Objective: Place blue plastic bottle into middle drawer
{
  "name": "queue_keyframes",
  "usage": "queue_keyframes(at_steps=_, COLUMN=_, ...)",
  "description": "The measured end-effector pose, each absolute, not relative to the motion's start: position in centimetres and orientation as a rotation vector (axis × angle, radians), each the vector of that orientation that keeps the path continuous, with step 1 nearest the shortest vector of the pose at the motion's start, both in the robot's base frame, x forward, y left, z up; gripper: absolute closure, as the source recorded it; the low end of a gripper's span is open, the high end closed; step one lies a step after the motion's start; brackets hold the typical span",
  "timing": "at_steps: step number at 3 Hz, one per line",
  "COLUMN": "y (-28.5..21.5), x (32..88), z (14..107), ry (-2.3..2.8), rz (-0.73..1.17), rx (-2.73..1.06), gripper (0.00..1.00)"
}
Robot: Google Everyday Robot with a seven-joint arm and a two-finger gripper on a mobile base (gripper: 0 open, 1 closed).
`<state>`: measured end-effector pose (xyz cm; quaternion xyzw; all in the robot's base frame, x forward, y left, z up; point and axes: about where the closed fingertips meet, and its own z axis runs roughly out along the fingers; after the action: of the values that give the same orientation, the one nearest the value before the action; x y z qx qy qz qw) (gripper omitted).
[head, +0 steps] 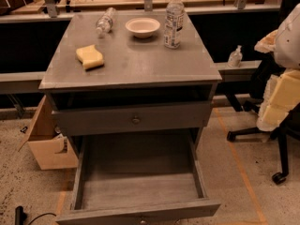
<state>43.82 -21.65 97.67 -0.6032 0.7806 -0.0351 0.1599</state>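
Note:
The blue plastic bottle, tall and clear with a white cap and a white-bluish label, stands upright at the back right of the grey cabinet top, just right of a white bowl. The middle drawer is pulled wide open below, towards the camera, and nothing lies on its flat bottom. My gripper is in view at the right edge. A white rounded shape at the right edge may be part of my arm.
A smaller clear bottle lies on its side at the back left of the top. A yellow sponge lies front left. Above the open drawer is a drawer front with a round knob. A cardboard box stands left, an office chair right.

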Motion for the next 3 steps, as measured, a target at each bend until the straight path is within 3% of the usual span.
queue_keyframes(at_steps=2, y=-21.8, x=46.1, z=97.1, ry=2.236, rz=-0.049, rx=-1.622, gripper=0.0)
queue_keyframes(at_steps=3, y=-22.0, x=52.1, z=94.9, ry=2.168, rz=0.113, rx=-1.425, gripper=0.0)
